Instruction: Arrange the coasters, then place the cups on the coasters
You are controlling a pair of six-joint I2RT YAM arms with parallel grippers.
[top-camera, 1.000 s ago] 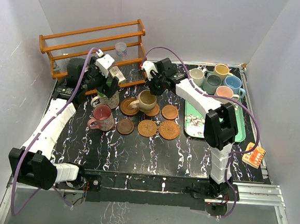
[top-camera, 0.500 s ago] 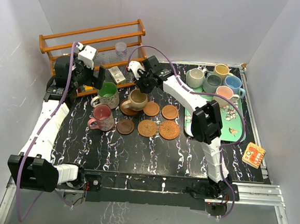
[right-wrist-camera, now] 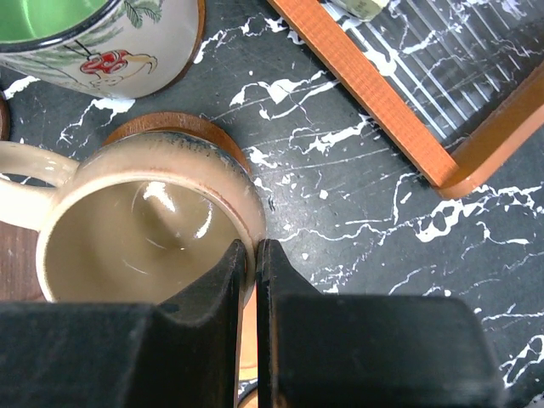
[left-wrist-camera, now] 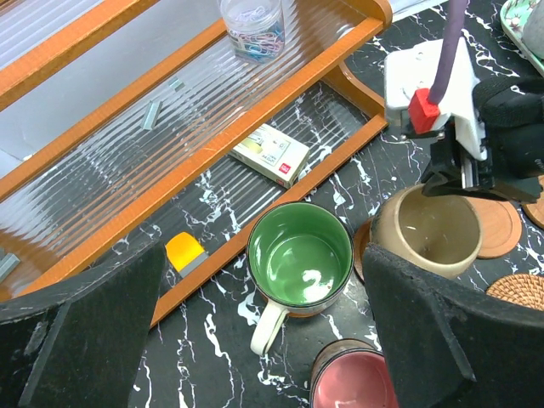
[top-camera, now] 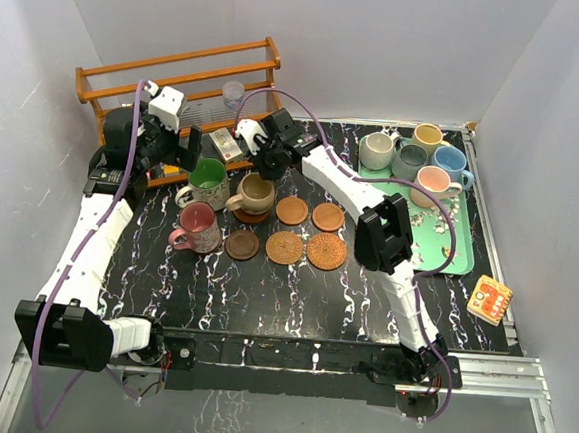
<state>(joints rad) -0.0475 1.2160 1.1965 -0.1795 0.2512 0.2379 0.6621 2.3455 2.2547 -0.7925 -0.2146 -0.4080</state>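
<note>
The left fingers (left-wrist-camera: 85, 340) were spread wide and held nothing above the tabletop (top-camera: 263, 295). Between them, just beyond their tips, stood the green mug (left-wrist-camera: 299, 259), upright, with its handle turned back toward the fingers. Closer in, by the inner side of the right-hand finger, the rim of the maroon mug (left-wrist-camera: 357, 382) showed. Past the green mug ran the wooden rack (left-wrist-camera: 212, 102), with a small box (left-wrist-camera: 270, 155) on its ribbed shelf and a clear cup (left-wrist-camera: 251, 17) farther off.

The right fingers (right-wrist-camera: 217, 280) were pressed together on the rim of the tan mug (right-wrist-camera: 144, 229), one inside the wall and one outside, roughly opposite the handle. The mug was upright over a wood coaster (right-wrist-camera: 174, 126) whose edge showed beyond its rim. Whether it rested on that coaster or hung just clear could not be told. Beyond the tan mug from these fingers stood the green mug, near it but apart.

To the right of the pinching fingers and nearer the arm bases, five coasters lay bare: two orange wood coasters (top-camera: 291, 210), a dark wood coaster (top-camera: 241, 244) and two wicker coasters (top-camera: 284, 247).

Farther right, well apart from both pairs of fingers, the green tray (top-camera: 446, 244) held the cream mug (top-camera: 378, 149), grey-blue mug (top-camera: 409, 161), yellow mug (top-camera: 428, 137), pink mug (top-camera: 435, 180) and blue mug (top-camera: 452, 161).
</note>
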